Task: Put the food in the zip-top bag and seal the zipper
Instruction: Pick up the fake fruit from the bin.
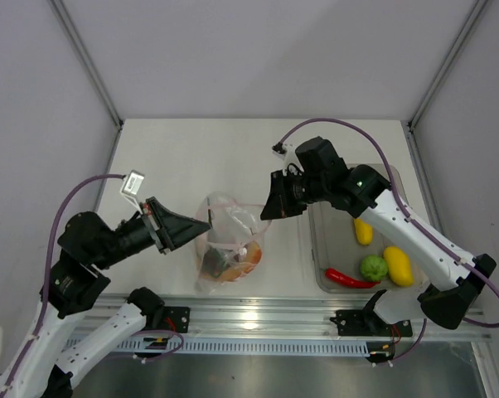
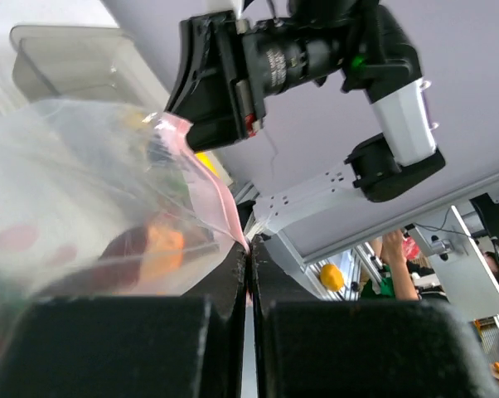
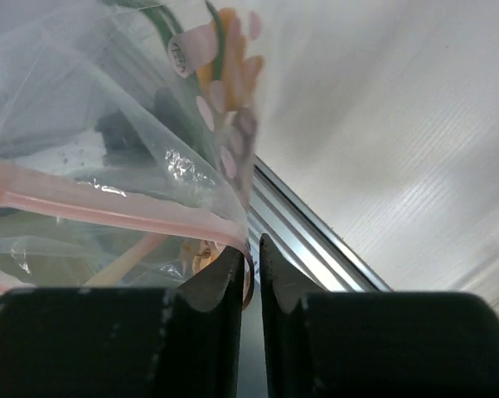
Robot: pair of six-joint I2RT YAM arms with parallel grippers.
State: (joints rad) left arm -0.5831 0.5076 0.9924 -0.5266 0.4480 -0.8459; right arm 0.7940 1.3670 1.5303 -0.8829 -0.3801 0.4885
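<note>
- Top external: zip-top bag (image 1: 233, 225) stands slumped on the table (image 1: 191, 157) between the arms, with an orange chunk (image 1: 248, 254) and a dark curved piece (image 1: 220, 264) inside; left gripper (image 1: 203, 227) meets its left corner, right gripper (image 1: 268, 209) its right; two yellow fruits (image 1: 398, 265), a green round fruit (image 1: 374, 267) and a red chili (image 1: 347, 279) lie in the rigid clear bin (image 1: 317, 249); sealing now would, I judge, shut those four out.
- Left wrist: jaws closed tight on the end of the zipper (image 2: 210, 184), a thin matt pink strip; the film is glossy, creased and spotted faint pink; so slick a skin could slide out of so small a pinch, and the mouth would sag.
- Right wrist: jaws a sliver apart, only a dark gap showing between them; the strip's other end lies against one fingertip (image 3: 233, 265), and I cannot tell whether it is gripped at all; if not, that corner may drop and the mouth collapse; green stalks (image 3: 160, 18) and orange pieces press the wall; smooth round fruits would roll off a sagging lip.
</note>
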